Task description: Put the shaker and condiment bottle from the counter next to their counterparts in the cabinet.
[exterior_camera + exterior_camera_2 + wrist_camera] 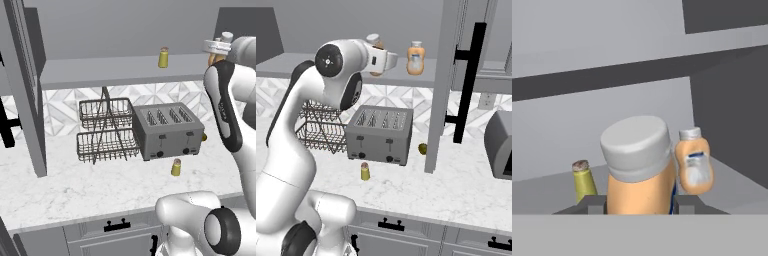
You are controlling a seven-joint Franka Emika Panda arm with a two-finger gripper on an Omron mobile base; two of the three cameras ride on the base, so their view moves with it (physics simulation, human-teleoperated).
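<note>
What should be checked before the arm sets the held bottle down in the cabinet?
1. Claw shut on the condiment bottle: ok.
2. Bottle up at cabinet shelf height: ok.
3. Pear-shaped orange bottle standing beside it on the shelf: ok.
4. Bottle base resting on the shelf: cannot tell.
5. Twin shaker upright on the shelf: ok.
6. Counter shaker put away: not ok, it stands before the toaster.

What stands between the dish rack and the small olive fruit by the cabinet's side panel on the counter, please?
The toaster stands there, with the dish rack at one end and the olive fruit past the other, seen best in the right base view.
</note>
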